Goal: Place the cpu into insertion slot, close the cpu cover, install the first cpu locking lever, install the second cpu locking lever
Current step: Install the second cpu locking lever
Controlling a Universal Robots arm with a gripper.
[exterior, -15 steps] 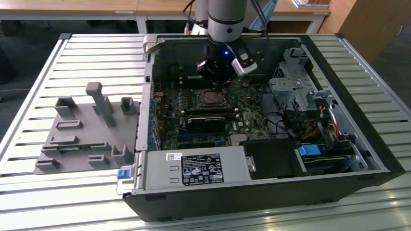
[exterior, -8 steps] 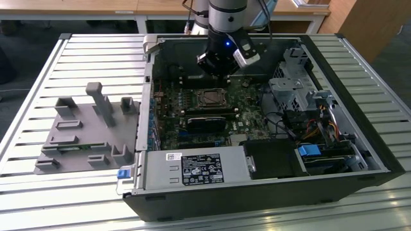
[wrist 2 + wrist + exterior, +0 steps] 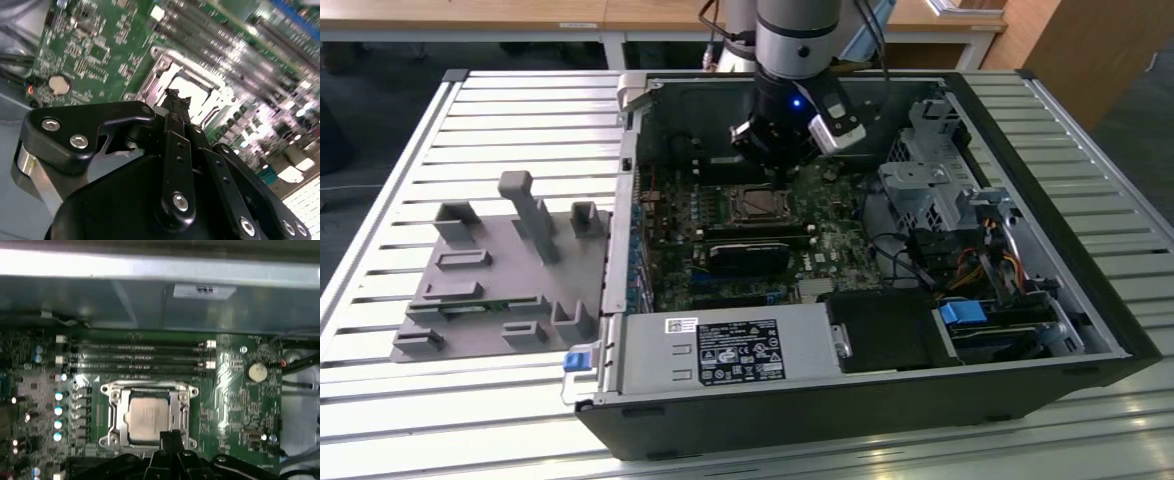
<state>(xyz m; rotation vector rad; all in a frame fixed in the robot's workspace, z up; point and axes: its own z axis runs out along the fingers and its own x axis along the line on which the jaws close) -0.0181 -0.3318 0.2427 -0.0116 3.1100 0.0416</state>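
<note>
The claw [image 3: 781, 165] hangs over the green motherboard [image 3: 834, 235] inside the open computer case [image 3: 881, 400], its black fingertips [image 3: 171, 438] drawn narrow — pressed together with nothing between them. In the exterior view it sits just at 12 o'clock of the insertion slot [image 3: 757, 205], tips close above the socket's far edge; whether they touch the metal I cannot tell.

In the first wrist view the cpu [image 3: 148, 418] lies seated flat in the slot, its silvery face showing through the square window of the cpu cover [image 3: 114, 410], which lies closed down over it. The fingertips stand at about 5 o'clock of the chip in that view, at the frame's rim. The long memory slots [image 3: 135, 357] run beside the socket, and a round coin battery [image 3: 257, 371] sits well apart on the board.

On the slatted metal desk [image 3: 400, 150], at 9 o'clock of the case, lies a grey parts holder [image 3: 500, 280] with upright posts.
</note>
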